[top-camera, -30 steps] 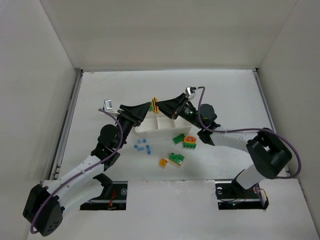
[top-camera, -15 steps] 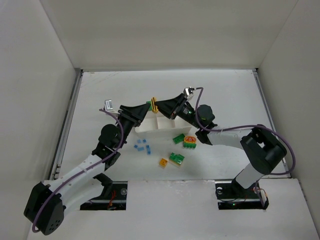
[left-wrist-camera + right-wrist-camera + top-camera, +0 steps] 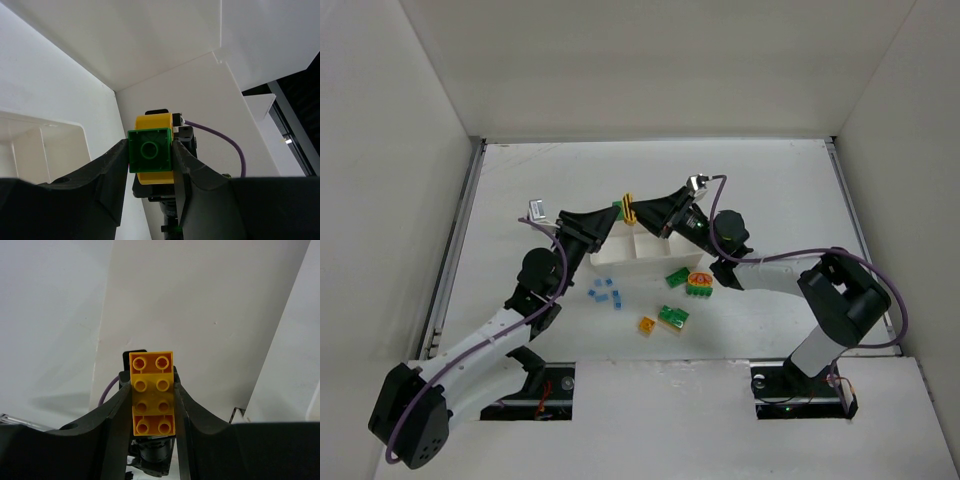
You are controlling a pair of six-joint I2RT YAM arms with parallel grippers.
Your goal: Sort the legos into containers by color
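green brick (image 3: pixel 150 149): clamped in the left gripper (image 3: pixel 149 156), up over the tray's (image 3: pixel 630 262) far edge
yellow brick (image 3: pixel 152 390): pinched by the right gripper (image 3: pixel 152 405), just beside it
step: pulling the two bricks apart, I'd say
next: line each up over its own compartment, let go

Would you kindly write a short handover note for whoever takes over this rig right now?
Left gripper: shut on a green brick, near the tray's far side.
Right gripper: shut on a yellow brick, right beside it.
Tray: visible compartments look empty; the arms hide part.
Unsorted on its near side: light blue bricks, loose green bricks, loose yellow brick, orange-green stack.
Left: separate and drop both, sort the rest.
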